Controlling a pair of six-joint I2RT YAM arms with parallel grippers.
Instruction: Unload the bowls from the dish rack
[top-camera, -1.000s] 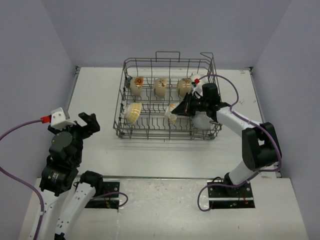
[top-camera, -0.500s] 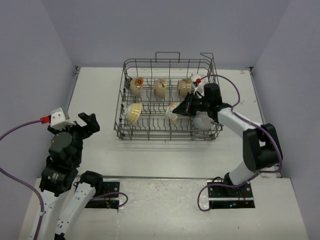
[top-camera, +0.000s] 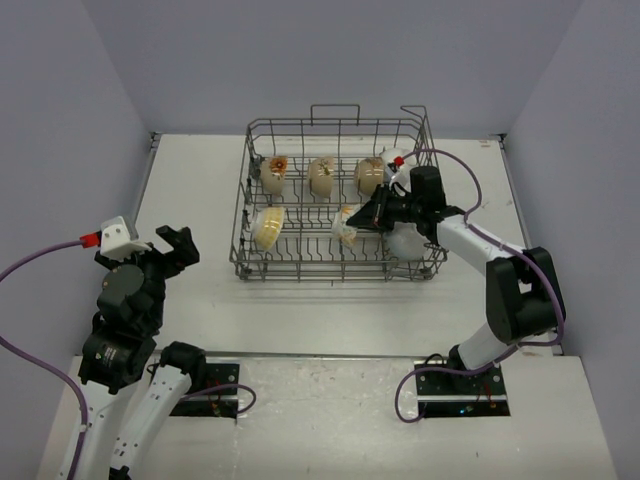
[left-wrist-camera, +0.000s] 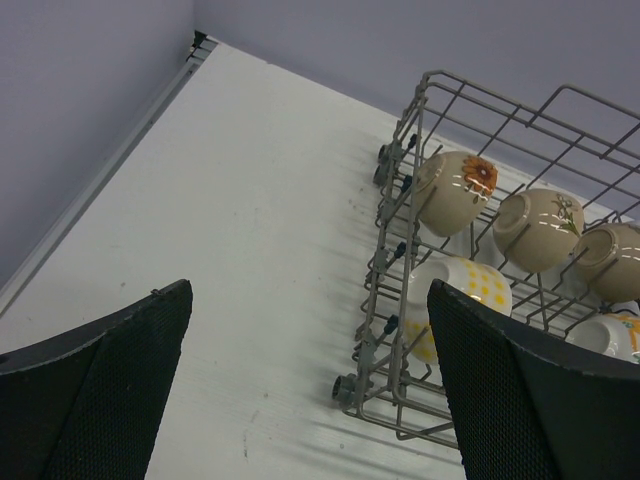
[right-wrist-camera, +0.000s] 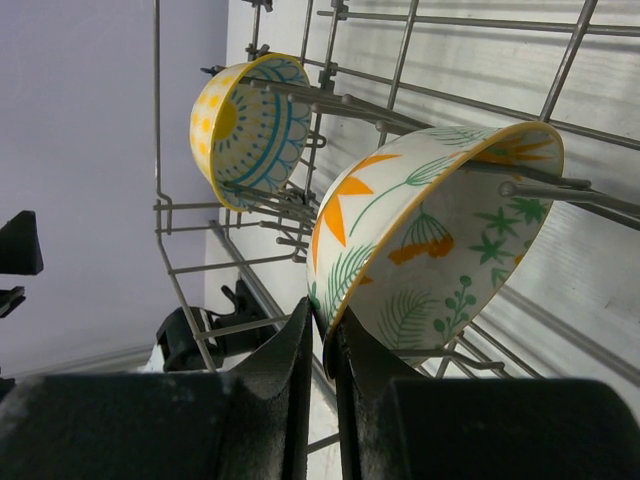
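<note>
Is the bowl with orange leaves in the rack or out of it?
In. The leafy bowl sits on edge among the dish rack tines, right pincer shut on its rim.

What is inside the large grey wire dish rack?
Three cream ceramic bowls in the far row; a yellow-dotted bowl and a leaf-patterned bowl in the near row, the right tool shut on the latter's rim. The black right arm covers much of the rack's right end.

We see a grey dish rack (top-camera: 243, 215) at the back of the white worktop (top-camera: 330, 310). Three cream bowls (top-camera: 322, 175) stand in its back row. In the front row, a yellow bowl (top-camera: 266, 226) sits on the left. Our right gripper (top-camera: 360, 222) reaches in at a patterned bowl (top-camera: 345, 228). Our left gripper (top-camera: 176, 243) hangs well left of the rack, fingers spread wide.
</note>
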